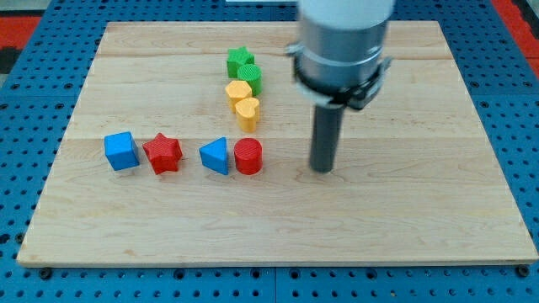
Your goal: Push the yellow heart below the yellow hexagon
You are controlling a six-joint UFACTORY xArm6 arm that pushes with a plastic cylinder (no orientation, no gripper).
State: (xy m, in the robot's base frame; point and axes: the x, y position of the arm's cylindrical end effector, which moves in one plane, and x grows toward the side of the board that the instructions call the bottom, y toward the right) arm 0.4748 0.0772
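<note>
The yellow heart [248, 112] sits just below the yellow hexagon [237, 90], touching it, near the board's upper middle. Both belong to a short column under a green star [239, 59] and a green block [250, 76]. My tip [322, 169] rests on the wooden board [404, 227], to the right of and lower than the yellow heart, with a clear gap between them. It is also to the right of the red cylinder [248, 156].
A row lies at the left centre: blue cube [121, 151], red star [162, 153], blue triangle [216, 156], then the red cylinder. The arm's grey body [341, 42] hangs over the upper right of the board. Blue pegboard surrounds the board.
</note>
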